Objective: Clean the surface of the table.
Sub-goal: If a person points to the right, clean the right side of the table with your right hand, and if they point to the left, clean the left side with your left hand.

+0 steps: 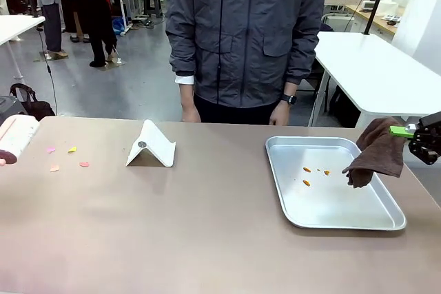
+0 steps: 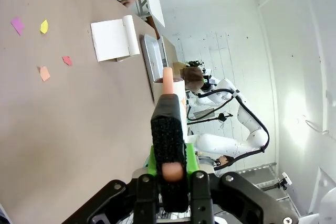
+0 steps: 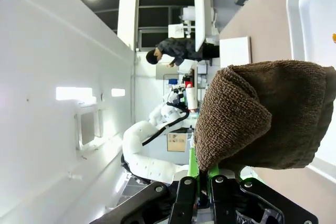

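Table (image 1: 207,239): brownish-taupe top that runs the full width of the front view and carries the metal tray (image 1: 279,178) at its right end.
Left gripper (image 2: 169,167): clenched on the black textured handle of a roller (image 2: 168,129), green pads on either side of it.
Roller, front view (image 1: 15,139): white roll with a pink end, at the table edge farthest left of the tray.
Paper scraps (image 1: 72,149): four small pieces (magenta, yellow, orange, red) lying loose on the table well left of the tray, just beside the roller.
White stand (image 1: 151,146): folded tent shape, upright, between the scraps and the tray.
Person (image 1: 244,32): grey jacket, at the far table edge, behind and left of the tray.
Tray contents: a few orange bits (image 1: 306,169) near its middle.
Brown cloth (image 1: 377,149): hangs over the tray's right rim; contact with the tray cannot be told.
Right gripper (image 1: 411,133): just right of the tray, grasping the cloth's upper edge.
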